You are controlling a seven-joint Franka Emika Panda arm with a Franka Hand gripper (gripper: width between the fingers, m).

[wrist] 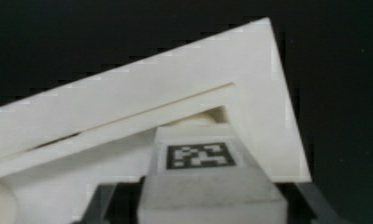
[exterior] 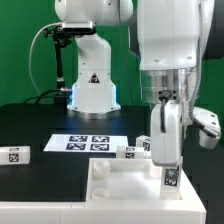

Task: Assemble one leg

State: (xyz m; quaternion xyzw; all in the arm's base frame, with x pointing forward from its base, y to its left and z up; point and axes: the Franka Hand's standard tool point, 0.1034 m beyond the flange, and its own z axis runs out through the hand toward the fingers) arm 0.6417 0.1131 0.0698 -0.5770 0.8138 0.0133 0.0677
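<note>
My gripper (exterior: 167, 150) is shut on a white leg (exterior: 170, 172) with a black-and-white tag and holds it upright over the large white panel (exterior: 120, 190) near its right corner in the exterior view. In the wrist view the leg (wrist: 204, 160) sits between my dark fingers (wrist: 108, 205), with the panel's raised-rim corner (wrist: 183, 85) beneath it. The leg's lower end is at or in the panel; I cannot tell whether it is seated. Other legs lie on the table: one at the exterior view's left (exterior: 13, 154) and two beside the panel (exterior: 132, 150).
The marker board (exterior: 87, 143) lies flat on the black table behind the panel. The robot's white base (exterior: 92, 90) stands at the back. A white part (exterior: 208, 128) of my own arm hangs at the exterior view's right edge.
</note>
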